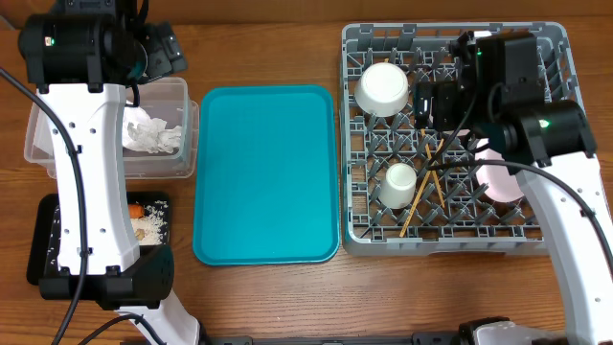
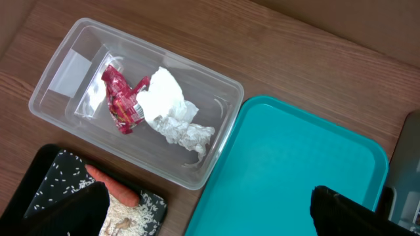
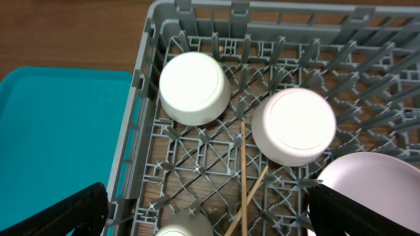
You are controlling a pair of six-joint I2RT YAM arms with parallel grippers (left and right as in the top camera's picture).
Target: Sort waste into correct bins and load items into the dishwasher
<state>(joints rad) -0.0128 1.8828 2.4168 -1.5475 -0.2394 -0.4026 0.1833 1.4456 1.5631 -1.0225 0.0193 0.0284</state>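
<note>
The clear tub (image 2: 223,105) holds the red wrapper (image 2: 121,98) and the crumpled white paper (image 2: 172,111). The black tray (image 2: 49,174) holds the carrot (image 2: 111,183) and beige scraps (image 2: 128,213). My left gripper (image 2: 210,223) is open and empty, high above the tub's corner and the teal tray. The grey dish rack (image 3: 141,124) holds two upturned whitish bowls (image 3: 195,88) (image 3: 294,126), the chopsticks (image 3: 243,177), the pink plate (image 3: 374,180) and the white cup (image 3: 187,227). My right gripper (image 3: 213,219) is open and empty above the rack.
The teal serving tray (image 1: 268,172) lies bare between the tub (image 1: 187,96) and the rack (image 1: 450,244). In the overhead view the left arm covers part of the tub and black tray (image 1: 43,240). The right arm covers the rack's right side.
</note>
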